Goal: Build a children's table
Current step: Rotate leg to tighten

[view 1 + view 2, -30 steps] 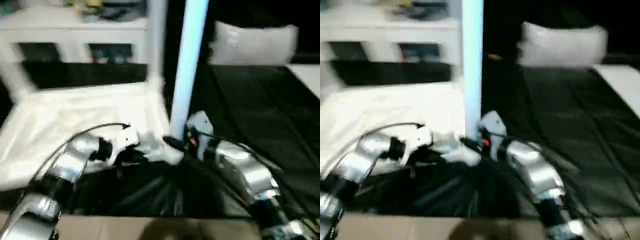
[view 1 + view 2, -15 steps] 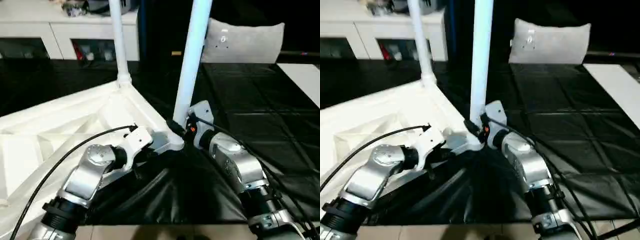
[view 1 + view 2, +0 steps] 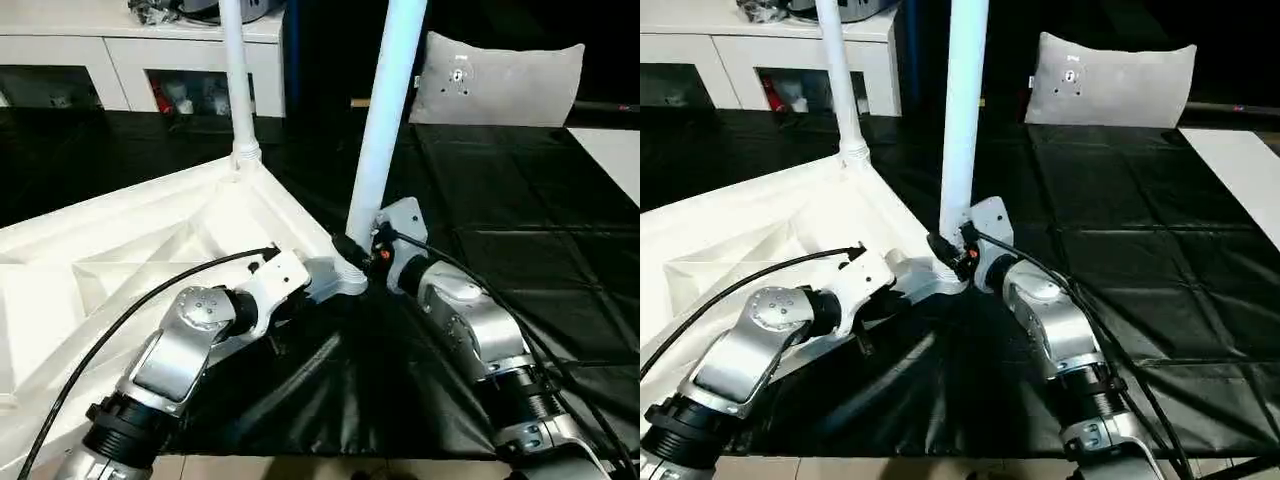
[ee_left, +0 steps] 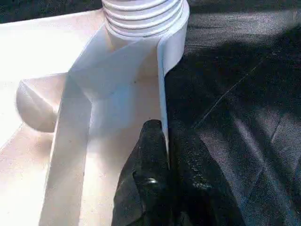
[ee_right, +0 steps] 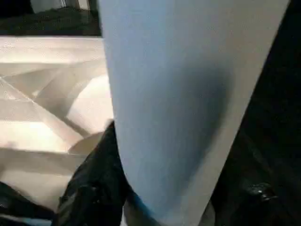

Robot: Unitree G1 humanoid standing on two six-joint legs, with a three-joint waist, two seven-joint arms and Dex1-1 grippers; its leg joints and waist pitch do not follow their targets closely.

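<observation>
1. The upturned white tabletop (image 3: 120,250) lies on the black work surface (image 3: 520,200).
2. The left gripper (image 4: 164,155) pinches its rim by the near corner socket.
3. The right gripper (image 3: 358,255) clasps the upright near leg (image 3: 385,120) at its base.

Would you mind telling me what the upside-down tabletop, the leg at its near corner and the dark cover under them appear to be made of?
Tabletop: apparently moulded white plastic, smooth and semi-matte; thin ribs and a ridged round corner socket suggest it.
Near leg: likely the same plastic, a smooth white tube with a soft sheen.
Cover: seemingly black sheeting or coated fabric; it wrinkles, creases and glints.
</observation>
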